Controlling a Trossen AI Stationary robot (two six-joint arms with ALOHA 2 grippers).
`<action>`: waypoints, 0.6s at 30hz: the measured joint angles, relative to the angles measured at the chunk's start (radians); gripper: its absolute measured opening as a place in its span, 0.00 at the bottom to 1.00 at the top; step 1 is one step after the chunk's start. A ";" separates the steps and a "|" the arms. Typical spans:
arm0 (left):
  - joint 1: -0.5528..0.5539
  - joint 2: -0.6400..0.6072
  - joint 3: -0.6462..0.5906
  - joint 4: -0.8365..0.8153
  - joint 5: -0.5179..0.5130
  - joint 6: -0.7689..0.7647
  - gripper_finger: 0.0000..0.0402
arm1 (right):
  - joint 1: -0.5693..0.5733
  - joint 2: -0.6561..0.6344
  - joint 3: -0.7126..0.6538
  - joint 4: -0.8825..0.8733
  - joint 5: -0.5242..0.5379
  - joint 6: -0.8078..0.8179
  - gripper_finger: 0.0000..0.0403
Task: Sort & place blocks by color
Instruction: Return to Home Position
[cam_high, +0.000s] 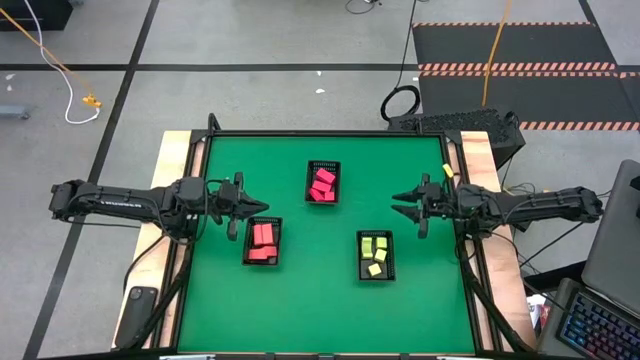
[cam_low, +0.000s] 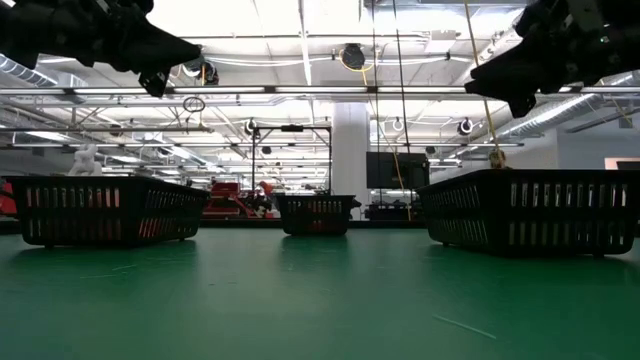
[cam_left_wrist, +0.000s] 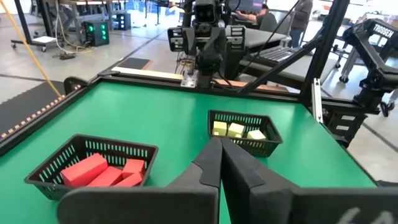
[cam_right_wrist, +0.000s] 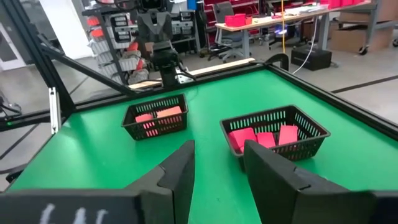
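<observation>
Three black trays stand on the green table. The far middle tray (cam_high: 322, 182) holds pink-red blocks (cam_right_wrist: 264, 137). The left tray (cam_high: 262, 241) holds pink-red blocks (cam_high: 262, 238). The right tray (cam_high: 376, 255) holds pale yellow blocks (cam_left_wrist: 236, 130). My left gripper (cam_high: 263, 208) hovers just beyond the far end of the left tray, shut and empty, as the left wrist view (cam_left_wrist: 219, 143) shows. My right gripper (cam_high: 397, 202) hovers above the table right of the middle, open and empty, as the right wrist view (cam_right_wrist: 217, 148) shows. Both hang high in the low view.
Bare green mat (cam_high: 320, 300) lies between and in front of the trays. A raised dark frame (cam_high: 330, 133) edges the table. A laptop (cam_high: 610, 300) sits off the table at the right, and a dark remote (cam_high: 138, 310) lies at the left front.
</observation>
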 joint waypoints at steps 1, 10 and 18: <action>0.000 0.000 0.000 0.000 0.001 -0.009 0.01 | 0.000 0.000 0.003 0.000 0.000 0.002 0.32; -0.006 0.000 0.000 -0.036 0.024 -0.086 0.09 | 0.000 0.000 0.009 -0.012 -0.008 0.007 0.32; -0.021 -0.002 0.000 -0.009 0.036 -0.064 0.15 | 0.000 0.000 0.009 -0.012 -0.023 -0.046 0.32</action>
